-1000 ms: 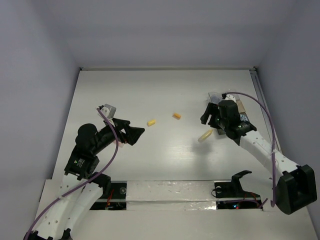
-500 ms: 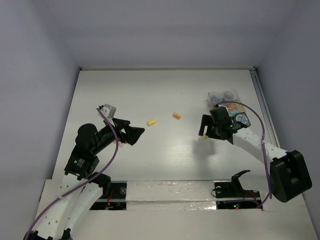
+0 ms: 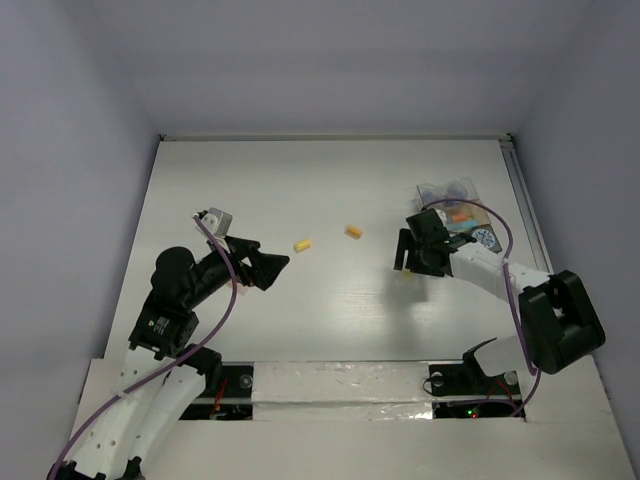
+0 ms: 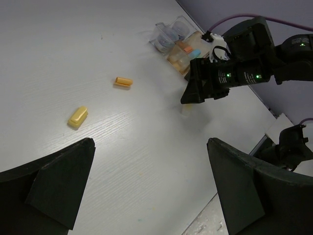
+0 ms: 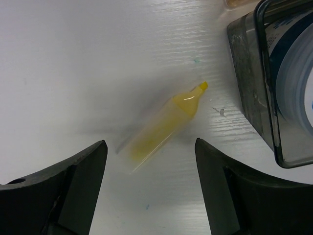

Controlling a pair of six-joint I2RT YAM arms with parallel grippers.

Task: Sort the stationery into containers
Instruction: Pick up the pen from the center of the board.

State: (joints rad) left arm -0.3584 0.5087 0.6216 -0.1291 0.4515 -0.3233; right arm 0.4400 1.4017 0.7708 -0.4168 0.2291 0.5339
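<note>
A yellow pen [image 5: 164,128] lies slanted on the white table, just ahead of and between the fingers of my right gripper [image 5: 150,147], which is open and empty. In the top view that gripper [image 3: 410,262] hangs over the pen and hides most of it. The containers [image 3: 447,188] stand just right of it, with a blue-and-white tape roll [image 5: 293,83] in the nearest clear one [image 5: 252,83]. A yellow piece [image 3: 302,244] and an orange piece [image 3: 352,232] lie mid-table. My left gripper [image 3: 275,268] is open and empty, short of the yellow piece [image 4: 78,117].
The containers [image 4: 178,41] hold orange and blue items. A raised rail runs along the table's right edge [image 3: 520,190]. White walls close in the table at the back and sides.
My right gripper has moved from beside the containers toward the near side and now sits over the yellow pen. The left arm has not moved.
</note>
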